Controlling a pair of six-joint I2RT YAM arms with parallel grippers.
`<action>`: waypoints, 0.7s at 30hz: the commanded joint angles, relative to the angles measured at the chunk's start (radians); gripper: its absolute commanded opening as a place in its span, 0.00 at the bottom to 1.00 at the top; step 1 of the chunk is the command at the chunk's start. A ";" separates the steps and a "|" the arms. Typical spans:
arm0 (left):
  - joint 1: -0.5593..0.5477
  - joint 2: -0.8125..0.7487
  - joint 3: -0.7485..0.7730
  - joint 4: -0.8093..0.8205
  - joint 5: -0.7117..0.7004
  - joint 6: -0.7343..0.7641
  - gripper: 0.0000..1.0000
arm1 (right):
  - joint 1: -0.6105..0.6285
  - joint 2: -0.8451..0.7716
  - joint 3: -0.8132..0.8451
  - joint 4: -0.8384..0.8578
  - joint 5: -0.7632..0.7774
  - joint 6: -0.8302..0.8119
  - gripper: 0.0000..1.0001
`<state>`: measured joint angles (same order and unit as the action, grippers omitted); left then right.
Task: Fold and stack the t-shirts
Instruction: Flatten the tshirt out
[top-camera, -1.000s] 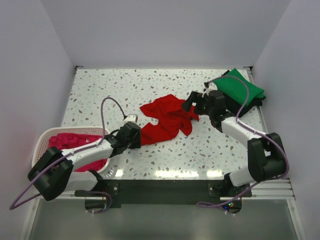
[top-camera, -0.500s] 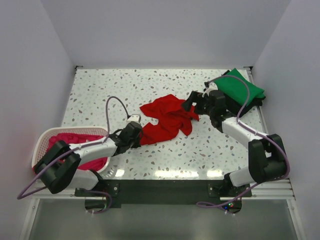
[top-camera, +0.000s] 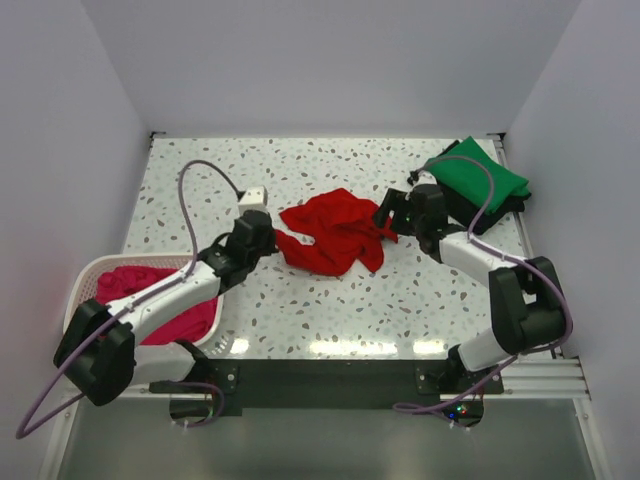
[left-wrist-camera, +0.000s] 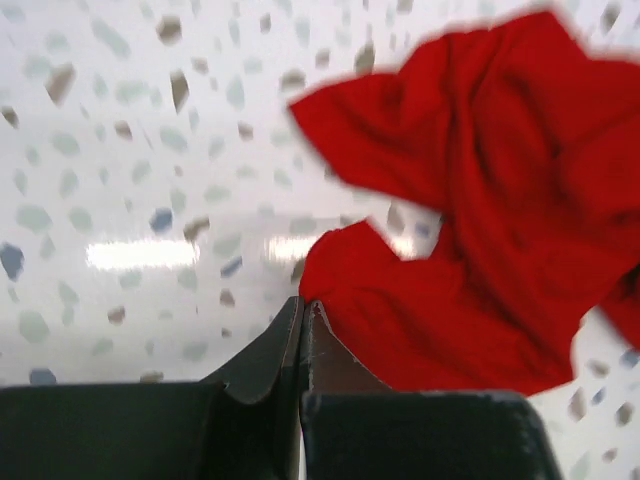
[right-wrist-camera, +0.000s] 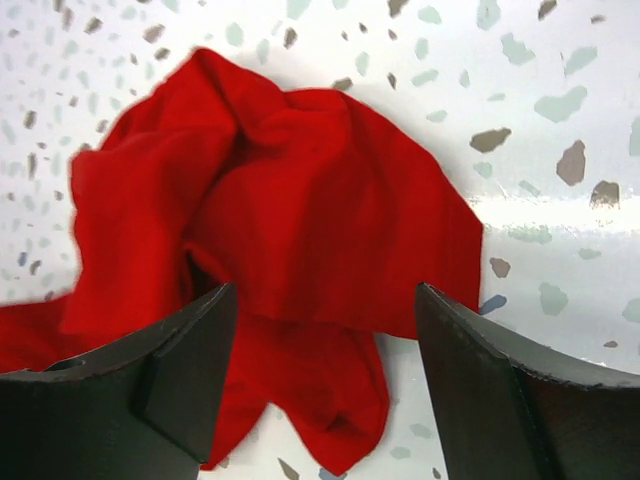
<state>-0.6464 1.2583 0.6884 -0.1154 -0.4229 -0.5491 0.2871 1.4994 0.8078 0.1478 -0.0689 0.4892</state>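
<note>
Pinching the left edge of the crumpled red t-shirt (top-camera: 335, 235) mid-tabletop (top-camera: 200, 180) in left jaws clamped shut, with right jaws spread open astride its right end, long axis lying left to right between both arms, ready, by the look of it, for spreading flat.

Lab test cell, white walls (top-camera: 330, 60), speckled tabletop (top-camera: 200, 180)
</note>
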 joint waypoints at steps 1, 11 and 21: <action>0.074 -0.062 0.108 0.077 -0.050 0.086 0.00 | -0.005 0.048 0.033 -0.017 0.040 -0.006 0.73; 0.162 -0.020 0.129 0.100 -0.022 0.136 0.00 | -0.005 0.145 0.053 -0.037 0.043 -0.011 0.65; 0.183 -0.014 0.125 0.132 -0.017 0.150 0.00 | -0.003 0.199 0.051 -0.016 -0.045 0.005 0.58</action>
<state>-0.4774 1.2476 0.8059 -0.0376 -0.4385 -0.4244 0.2859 1.6726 0.8215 0.1200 -0.0834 0.4927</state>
